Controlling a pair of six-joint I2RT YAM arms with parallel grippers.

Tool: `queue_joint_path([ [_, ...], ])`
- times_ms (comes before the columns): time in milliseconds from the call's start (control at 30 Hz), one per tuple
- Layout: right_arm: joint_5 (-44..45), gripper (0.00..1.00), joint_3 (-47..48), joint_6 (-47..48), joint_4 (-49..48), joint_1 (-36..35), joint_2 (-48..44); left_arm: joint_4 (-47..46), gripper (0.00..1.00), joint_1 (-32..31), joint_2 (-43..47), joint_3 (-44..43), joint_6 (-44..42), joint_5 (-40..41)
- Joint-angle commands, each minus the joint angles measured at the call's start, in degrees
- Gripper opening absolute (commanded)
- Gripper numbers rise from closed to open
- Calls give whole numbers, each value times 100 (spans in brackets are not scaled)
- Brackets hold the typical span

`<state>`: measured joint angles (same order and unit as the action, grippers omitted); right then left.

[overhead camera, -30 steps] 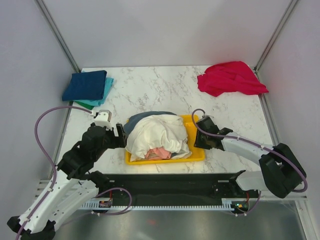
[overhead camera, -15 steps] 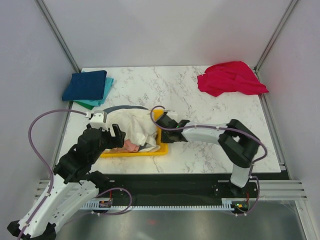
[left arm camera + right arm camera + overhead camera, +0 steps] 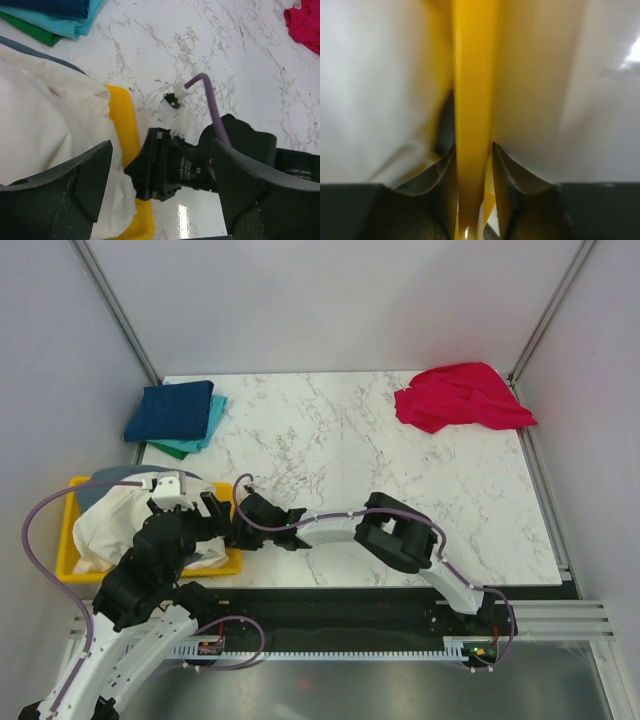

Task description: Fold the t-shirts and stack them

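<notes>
Three look done: the navy t-shirt point(image 3: 172, 408) sits folded on the teal t-shirt point(image 3: 215, 410) and green t-shirt point(image 3: 165, 448), a tidy stack at the far left corner of the counter point(image 3: 340, 440). At least four to go, counting the pink one in the tray: the red t-shirt point(image 3: 458, 395) is crumpled at the far right corner, and the white t-shirt point(image 3: 110, 525) is heaped in the yellow tray point(image 3: 68, 540) at the near left edge, with the grey-blue t-shirt point(image 3: 100, 478) peeking out behind it. My right end effector point(image 3: 472, 165) reaches right across, pinched on the tray's rim. Only its wrist view shows that yellow wall squeezed between both fingers. My left end effector point(image 3: 195, 515) hangs over the tray, jaws spread wide and holding nothing. Its wrist view shows white cloth spilling over the rim beside the right end effector, which is also visible from overhead
</notes>
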<state>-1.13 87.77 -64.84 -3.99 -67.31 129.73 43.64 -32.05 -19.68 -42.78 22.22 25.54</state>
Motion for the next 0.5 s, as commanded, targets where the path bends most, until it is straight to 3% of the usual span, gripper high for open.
queue_joint_path([
  [0,-1538,41,811,-1242,-3095,-169,526,-48,87,59,166,-142,160,311],
  [67,-1540,54,603,-1277,-3388,-169,501,-40,86,59,184,-134,160,311],
  [100,-1522,70,488,-1225,-3407,-160,440,-40,86,68,167,-134,160,311],
  [167,-1522,83,277,-909,-3041,-116,221,-39,86,68,131,-134,160,294],
  [367,-908,87,-102,179,-1723,-28,-745,-40,86,120,9,-142,151,206],
  [467,-127,91,56,812,171,-28,-1229,-40,86,138,-36,-142,143,180],
])
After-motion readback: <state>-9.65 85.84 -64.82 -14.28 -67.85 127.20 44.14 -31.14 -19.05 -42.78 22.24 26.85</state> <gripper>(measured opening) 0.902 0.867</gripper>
